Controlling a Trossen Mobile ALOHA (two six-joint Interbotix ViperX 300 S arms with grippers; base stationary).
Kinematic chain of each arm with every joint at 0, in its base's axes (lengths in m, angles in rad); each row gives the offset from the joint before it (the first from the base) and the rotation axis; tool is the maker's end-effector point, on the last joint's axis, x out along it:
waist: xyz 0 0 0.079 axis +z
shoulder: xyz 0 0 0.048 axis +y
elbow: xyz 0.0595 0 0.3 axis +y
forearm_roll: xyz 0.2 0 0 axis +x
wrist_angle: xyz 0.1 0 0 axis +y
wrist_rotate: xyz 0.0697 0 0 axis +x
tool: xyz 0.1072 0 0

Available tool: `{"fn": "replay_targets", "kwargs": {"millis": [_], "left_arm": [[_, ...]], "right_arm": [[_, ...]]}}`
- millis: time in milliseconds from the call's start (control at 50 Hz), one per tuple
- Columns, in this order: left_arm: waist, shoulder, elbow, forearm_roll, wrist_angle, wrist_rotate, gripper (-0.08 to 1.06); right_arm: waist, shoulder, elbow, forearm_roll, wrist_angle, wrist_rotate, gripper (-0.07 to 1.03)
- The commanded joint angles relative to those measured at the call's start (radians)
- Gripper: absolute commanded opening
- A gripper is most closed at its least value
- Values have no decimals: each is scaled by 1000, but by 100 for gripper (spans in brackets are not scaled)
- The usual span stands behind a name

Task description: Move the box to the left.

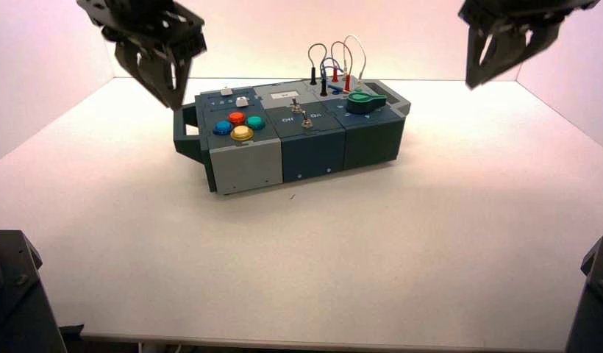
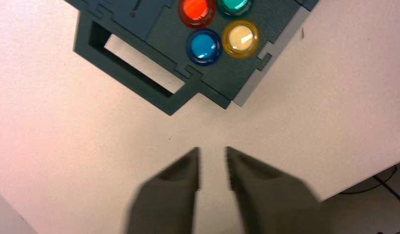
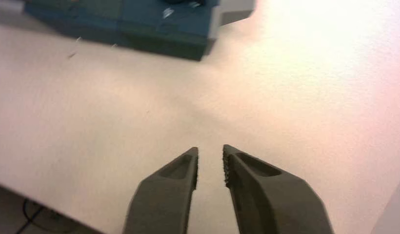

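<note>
The box (image 1: pixel 298 140) is a long dark teal and grey panel box in the middle of the white table, turned slightly. It carries red, blue, yellow and teal round buttons, toggle switches, a green knob (image 1: pixel 366 101) and looped wires (image 1: pixel 335 62). My left gripper (image 1: pixel 170 99) hangs in the air just above the box's left end handle (image 1: pixel 187 136), open a little with nothing between its fingers. The left wrist view shows the handle (image 2: pixel 125 68), the blue button (image 2: pixel 204 46) and the left gripper (image 2: pixel 212 153) over bare table. My right gripper (image 1: pixel 482 77) hangs high at the far right, away from the box, and is narrowly open and empty.
White table surface (image 1: pixel 298 250) stretches on all sides of the box, with walls at the left, back and right. Dark arm bases stand at the near corners (image 1: pixel 15 294) (image 1: pixel 593 294). The right wrist view shows the box's end (image 3: pixel 139 24) far off.
</note>
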Motion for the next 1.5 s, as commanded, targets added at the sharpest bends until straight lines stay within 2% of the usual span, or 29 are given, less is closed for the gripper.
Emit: {"fn": "replay_targets", "kwargs": {"millis": [20, 80, 220, 440, 580, 900, 1160, 1500], "left_arm": [[34, 5, -55, 0, 3, -3, 6], [61, 37, -84, 2, 3, -3, 5], [97, 112, -121, 2, 6, -3, 4], [106, 232, -153, 2, -8, -3, -3], [129, 285, -176, 2, -14, -6, -3], [160, 325, -206, -2, -49, -8, -3], [161, 387, -268, -12, -57, -15, -3], [176, 466, -285, -12, -54, -17, -3]], "right_arm": [[-89, 67, -78, -3, -31, 5, 17], [-126, 133, -123, -3, -48, 5, 13], [-137, 278, -209, -2, -64, 8, 6], [-138, 522, -341, 6, -57, 9, 6], [-138, 618, -411, 14, -52, 17, 6], [-138, 736, -494, 14, -61, 18, 6], [-137, 798, -558, 14, -75, 18, 6], [-126, 833, -584, 14, -77, 14, 5]]}}
